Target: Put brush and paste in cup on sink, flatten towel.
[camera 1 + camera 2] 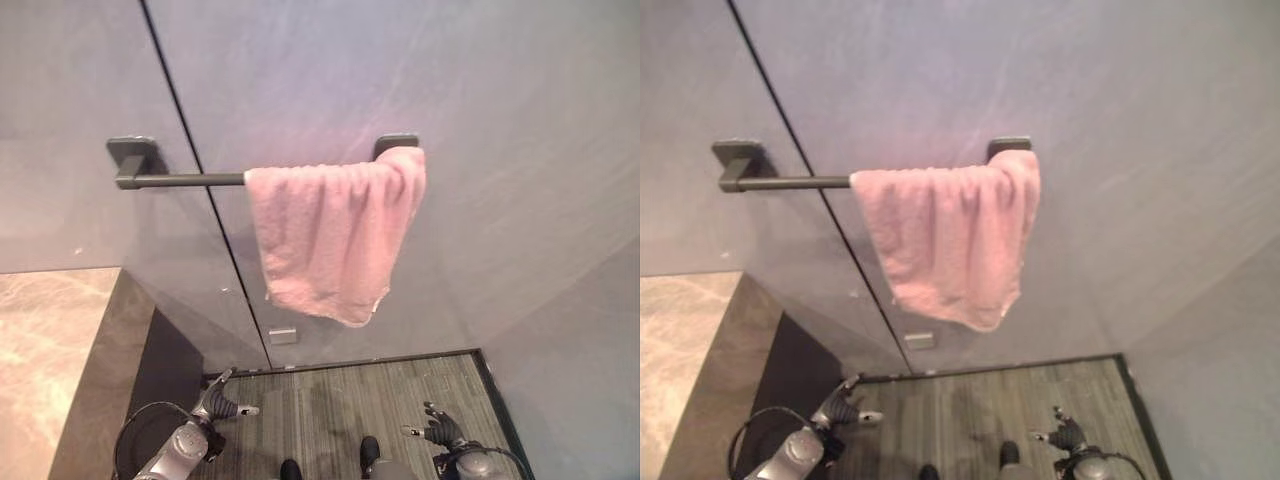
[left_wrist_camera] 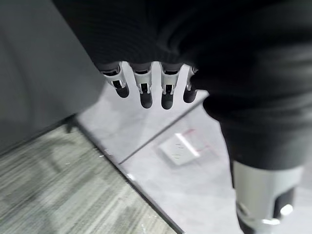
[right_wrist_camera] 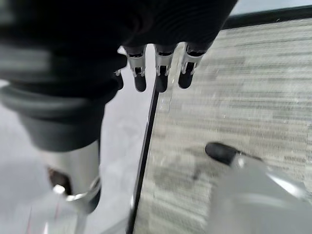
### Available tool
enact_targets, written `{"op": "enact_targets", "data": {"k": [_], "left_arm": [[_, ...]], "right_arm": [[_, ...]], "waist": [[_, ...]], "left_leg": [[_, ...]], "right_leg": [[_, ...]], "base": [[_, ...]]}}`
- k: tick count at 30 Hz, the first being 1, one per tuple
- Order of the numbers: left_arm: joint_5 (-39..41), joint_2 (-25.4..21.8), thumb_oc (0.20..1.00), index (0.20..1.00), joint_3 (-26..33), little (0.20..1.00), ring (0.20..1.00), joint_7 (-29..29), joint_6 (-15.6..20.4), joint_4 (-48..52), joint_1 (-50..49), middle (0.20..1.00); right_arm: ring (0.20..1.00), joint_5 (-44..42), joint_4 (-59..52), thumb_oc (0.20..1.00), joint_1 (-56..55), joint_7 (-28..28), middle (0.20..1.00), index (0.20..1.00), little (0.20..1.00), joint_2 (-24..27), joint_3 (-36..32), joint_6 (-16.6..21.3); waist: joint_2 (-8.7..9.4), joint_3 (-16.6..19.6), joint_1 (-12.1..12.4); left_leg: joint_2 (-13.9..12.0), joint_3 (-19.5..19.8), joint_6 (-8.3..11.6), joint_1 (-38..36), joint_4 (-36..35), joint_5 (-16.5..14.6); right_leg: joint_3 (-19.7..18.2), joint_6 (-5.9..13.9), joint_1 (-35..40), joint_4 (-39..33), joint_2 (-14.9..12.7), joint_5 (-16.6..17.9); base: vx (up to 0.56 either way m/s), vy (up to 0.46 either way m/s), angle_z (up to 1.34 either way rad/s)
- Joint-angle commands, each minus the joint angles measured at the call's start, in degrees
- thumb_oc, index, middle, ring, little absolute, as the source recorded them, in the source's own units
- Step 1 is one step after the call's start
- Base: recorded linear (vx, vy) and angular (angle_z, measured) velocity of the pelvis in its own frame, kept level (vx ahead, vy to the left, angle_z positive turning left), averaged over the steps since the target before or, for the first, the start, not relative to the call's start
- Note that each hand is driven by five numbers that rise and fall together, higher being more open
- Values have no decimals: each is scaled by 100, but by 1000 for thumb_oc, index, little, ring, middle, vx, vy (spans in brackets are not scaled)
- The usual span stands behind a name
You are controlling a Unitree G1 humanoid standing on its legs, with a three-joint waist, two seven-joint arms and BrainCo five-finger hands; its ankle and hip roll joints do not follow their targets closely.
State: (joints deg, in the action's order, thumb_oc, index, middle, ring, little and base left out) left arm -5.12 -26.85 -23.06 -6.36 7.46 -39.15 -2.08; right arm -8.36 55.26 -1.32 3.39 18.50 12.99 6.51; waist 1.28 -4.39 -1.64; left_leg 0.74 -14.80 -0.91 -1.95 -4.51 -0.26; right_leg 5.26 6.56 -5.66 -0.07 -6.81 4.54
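step: flatten towel | towel (image 1: 335,235) bunched at bar's (image 1: 185,180) right end | left hand (image 1: 222,404), right hand (image 1: 440,428) low, relaxed, empty (brush, paste unseen) | next: raise hands, spread cloth leftward

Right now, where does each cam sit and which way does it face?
Left eye: on the head, facing the wall with the pink towel bunched on the bar; left hand low.
Right eye: same scene, slightly shifted; right hand low.
Left wrist: along relaxed fingers toward floor and wall base.
Right wrist: along relaxed fingers toward floor.
Both eyes share towel, bar, hands.
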Motion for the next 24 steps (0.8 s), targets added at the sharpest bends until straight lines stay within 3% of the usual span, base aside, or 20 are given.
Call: {"op": "enact_targets", "data": {"k": [1,10,16,21,24], "left_arm": [[-23,-599,1000,1000,418,1000,1000,352,451,830,-141,1000],[739,-1553,1000,1000,1058,1000,1000,440,678,1604,-121,1000],[1239,-1925,1000,1000,1199,1000,1000,275,802,1757,717,1000],[1447,-1774,1000,1000,897,1000,1000,127,838,1698,1425,1000],[1668,-1455,1000,1000,423,1000,1000,18,847,1684,2134,1000]], "right_arm": [[1000,-637,-759,1000,39,-177,1000,1000,1000,794,-472,407],[1000,-1512,-2160,1000,278,-791,1000,1000,1000,1730,-450,545],[1000,-2169,-2808,1000,1486,-1099,1000,1000,1000,2186,327,455],[1000,-1995,-2922,1000,2407,-992,1000,1000,1000,2060,992,383],[1000,-1685,-2704,1000,3212,-713,1000,1000,1000,1610,1463,340]], "waist": [[12,123,-36],[28,214,66],[-11,162,226],[2,42,291],[44,-52,292]], "left_leg": [[-224,-10,387,280,333,223],[-253,70,499,209,143,341],[-263,-48,546,354,-3,416],[-302,-113,557,562,7,466],[-309,-61,549,746,14,500]], "right_leg": [[-43,297,369,-44,-23,94],[147,309,566,-340,-44,136],[108,431,313,-493,-159,342],[39,429,85,-493,-174,413],[41,406,-66,-493,-159,456]], "base": [[51,-103,-1],[27,-43,9],[-33,5,4],[-76,4,-3],[-46,-2,-2]]}}
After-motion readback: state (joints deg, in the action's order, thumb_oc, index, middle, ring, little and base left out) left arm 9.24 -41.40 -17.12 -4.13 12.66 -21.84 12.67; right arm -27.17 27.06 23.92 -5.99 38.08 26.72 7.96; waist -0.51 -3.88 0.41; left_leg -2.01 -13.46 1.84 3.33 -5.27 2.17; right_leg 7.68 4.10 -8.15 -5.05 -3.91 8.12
